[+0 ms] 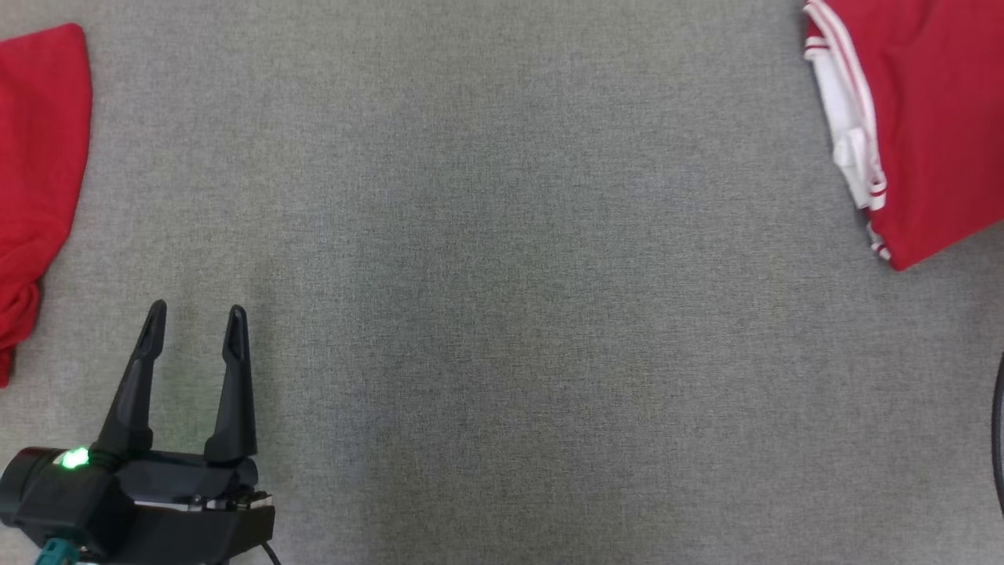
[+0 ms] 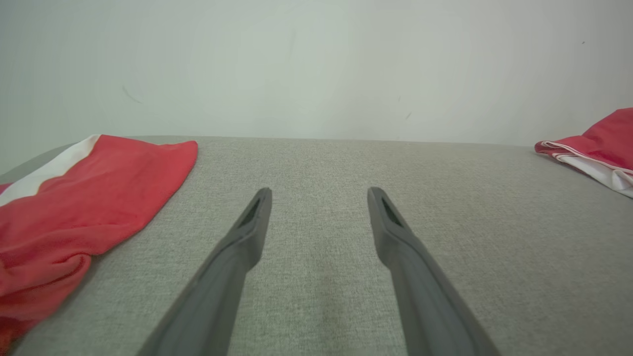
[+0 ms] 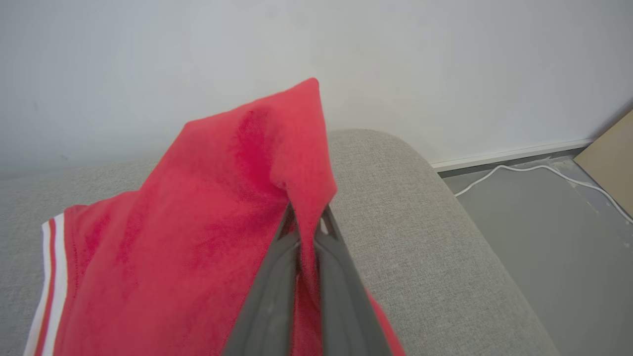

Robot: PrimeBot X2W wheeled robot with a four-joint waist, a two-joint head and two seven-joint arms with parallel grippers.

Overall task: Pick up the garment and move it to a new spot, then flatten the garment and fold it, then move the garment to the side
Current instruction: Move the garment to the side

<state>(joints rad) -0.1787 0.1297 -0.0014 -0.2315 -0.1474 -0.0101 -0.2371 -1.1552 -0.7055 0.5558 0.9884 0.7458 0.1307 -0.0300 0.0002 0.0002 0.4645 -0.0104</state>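
The garment [image 1: 933,118] is red with white and red striped trim and lies folded at the far right of the grey fabric surface [image 1: 510,275]. In the right wrist view my right gripper [image 3: 306,220] is shut on a raised fold of the garment [image 3: 198,237], which peaks above the fingertips. My left gripper [image 1: 196,314] stands open over bare fabric at the lower left, nothing between its fingers. In the left wrist view the left gripper [image 2: 319,195] points across the surface, with the garment [image 2: 603,143] at the far right edge.
A second red cloth [image 1: 35,173] with a white band lies crumpled along the left edge, close to the left gripper. The surface's rounded right edge [image 3: 445,207] drops to a grey floor with a white cable [image 3: 519,169] and a brown board [image 3: 613,153].
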